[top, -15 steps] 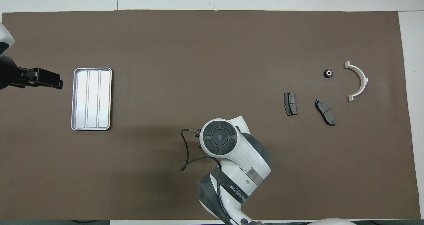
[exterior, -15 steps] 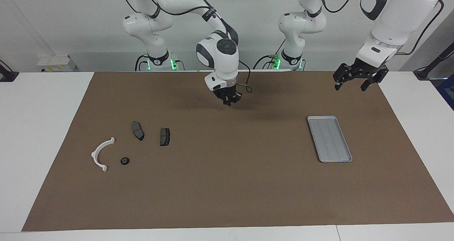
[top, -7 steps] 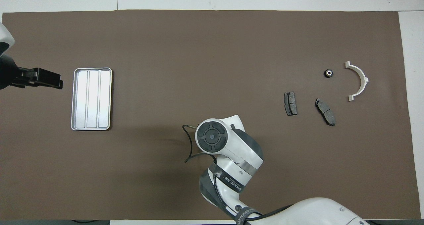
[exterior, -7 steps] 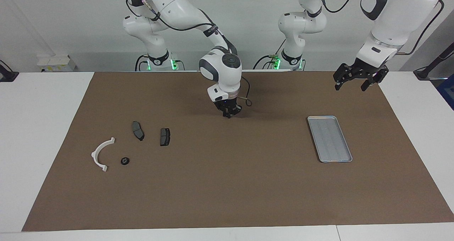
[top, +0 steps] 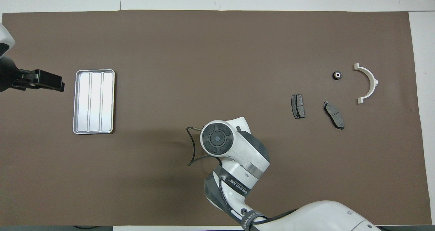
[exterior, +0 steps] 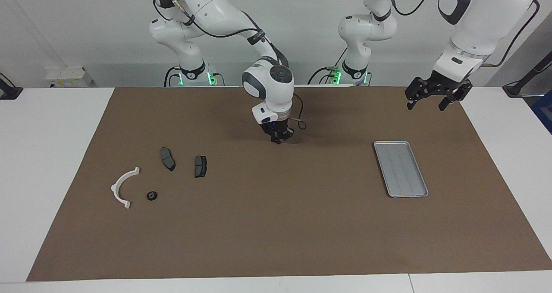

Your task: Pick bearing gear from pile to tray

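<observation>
The pile lies toward the right arm's end of the mat: a white curved arc [exterior: 115, 188] [top: 373, 83], two dark grey pad plates [exterior: 167, 159] [exterior: 200, 166] and one small black round piece [exterior: 152, 195] [top: 336, 75] beside the arc. The silver tray [exterior: 401, 168] [top: 94, 101] lies toward the left arm's end with nothing in it. My right gripper [exterior: 278, 140] points down, low over the bare middle of the mat, fingers shut; anything held is too small to see. From overhead its wrist [top: 216, 141] hides it. My left gripper [exterior: 428, 102] [top: 61, 84] waits open in the air beside the tray.
A brown mat [exterior: 276, 224] covers most of the white table [exterior: 47, 155]. A thin cable [top: 191, 149] loops from the right wrist.
My right gripper came down toward the middle of the mat, then nearly stopped. The left arm, pile and tray have not moved.
</observation>
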`<action>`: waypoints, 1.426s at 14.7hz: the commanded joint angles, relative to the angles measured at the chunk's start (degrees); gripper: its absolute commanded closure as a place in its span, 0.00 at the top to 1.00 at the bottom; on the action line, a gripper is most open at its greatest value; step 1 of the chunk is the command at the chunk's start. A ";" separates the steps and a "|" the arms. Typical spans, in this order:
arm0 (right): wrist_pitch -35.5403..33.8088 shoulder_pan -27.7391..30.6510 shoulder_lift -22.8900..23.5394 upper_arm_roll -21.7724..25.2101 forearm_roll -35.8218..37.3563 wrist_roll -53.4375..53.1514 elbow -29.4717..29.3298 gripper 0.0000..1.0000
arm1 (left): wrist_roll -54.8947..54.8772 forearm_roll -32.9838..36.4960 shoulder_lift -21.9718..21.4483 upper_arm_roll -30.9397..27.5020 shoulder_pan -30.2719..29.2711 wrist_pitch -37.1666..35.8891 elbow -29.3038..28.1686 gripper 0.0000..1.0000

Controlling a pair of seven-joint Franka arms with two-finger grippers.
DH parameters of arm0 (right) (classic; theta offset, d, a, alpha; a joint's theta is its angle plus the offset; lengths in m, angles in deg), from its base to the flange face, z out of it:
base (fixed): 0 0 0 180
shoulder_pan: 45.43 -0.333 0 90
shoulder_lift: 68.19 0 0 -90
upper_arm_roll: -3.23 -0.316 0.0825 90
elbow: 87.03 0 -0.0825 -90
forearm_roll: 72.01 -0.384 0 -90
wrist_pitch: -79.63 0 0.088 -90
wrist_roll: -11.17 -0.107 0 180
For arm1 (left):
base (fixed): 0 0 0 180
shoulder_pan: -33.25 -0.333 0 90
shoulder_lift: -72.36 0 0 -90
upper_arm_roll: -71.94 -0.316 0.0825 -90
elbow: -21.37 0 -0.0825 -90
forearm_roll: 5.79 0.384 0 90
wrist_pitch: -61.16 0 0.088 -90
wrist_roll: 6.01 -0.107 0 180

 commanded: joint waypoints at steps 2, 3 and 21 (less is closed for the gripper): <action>0.17 0.59 1.62 -0.18 1.78 -2.39 -0.99 0.99 | 0.32 -0.23 -1.08 -0.15 0.17 -0.08 -1.12 1.00; -0.27 0.59 1.62 -0.18 1.78 -2.48 -1.34 1.00 | 0.32 -0.23 -1.08 -0.15 0.17 0.01 -1.12 1.00; -28.03 8.92 -10.14 -0.54 -4.62 14.53 -18.92 1.00 | 0.32 -0.32 -1.08 -0.15 0.17 0.01 -1.12 1.00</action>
